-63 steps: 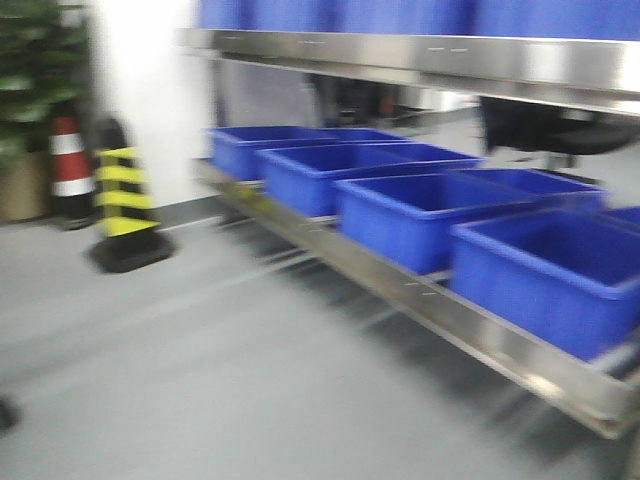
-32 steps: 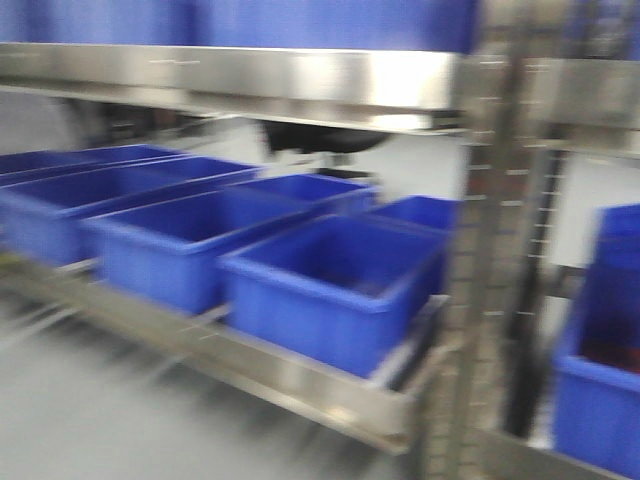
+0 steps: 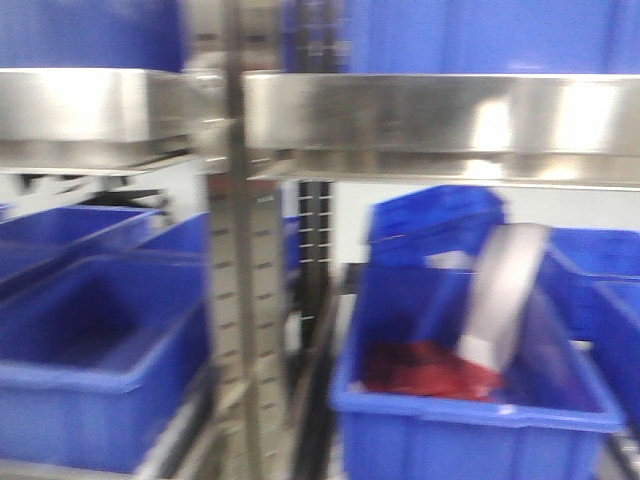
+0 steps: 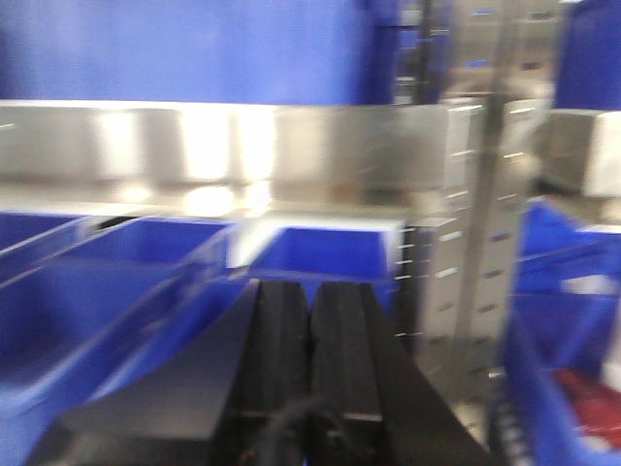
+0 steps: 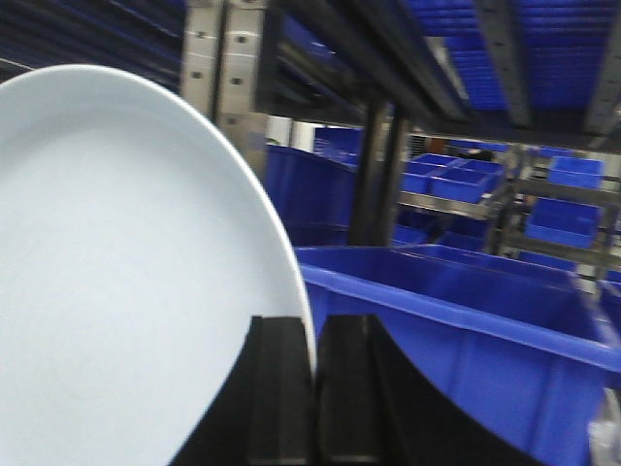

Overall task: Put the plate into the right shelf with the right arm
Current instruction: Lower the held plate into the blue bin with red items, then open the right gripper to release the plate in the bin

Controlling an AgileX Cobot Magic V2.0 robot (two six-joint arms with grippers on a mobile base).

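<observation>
The white plate [image 5: 116, 291] fills the left of the right wrist view, held upright on edge. My right gripper [image 5: 313, 325] is shut on its rim, with a blue bin [image 5: 466, 330] close beyond it. In the blurred front view a tilted pale thing shows in a blue bin [image 3: 470, 425], below the right shelf's shiny front rail [image 3: 440, 115]. My right arm itself does not show there. My left gripper [image 4: 310, 291] is shut with nothing in it, pointing at the steel rail [image 4: 243, 146].
A perforated grey upright [image 3: 238, 300] splits the rack, with another blue bin [image 3: 90, 400] to its left. Something red [image 3: 420, 370] lies in the bin under the pale thing. More blue bins fill the upper level [image 3: 470, 35] and the racks farther back [image 5: 563, 214].
The front view has swept right along the rack: the striped cones and bare floor are gone, the upright moved from right to left of centre, and a pale thing in a bin now shows.
</observation>
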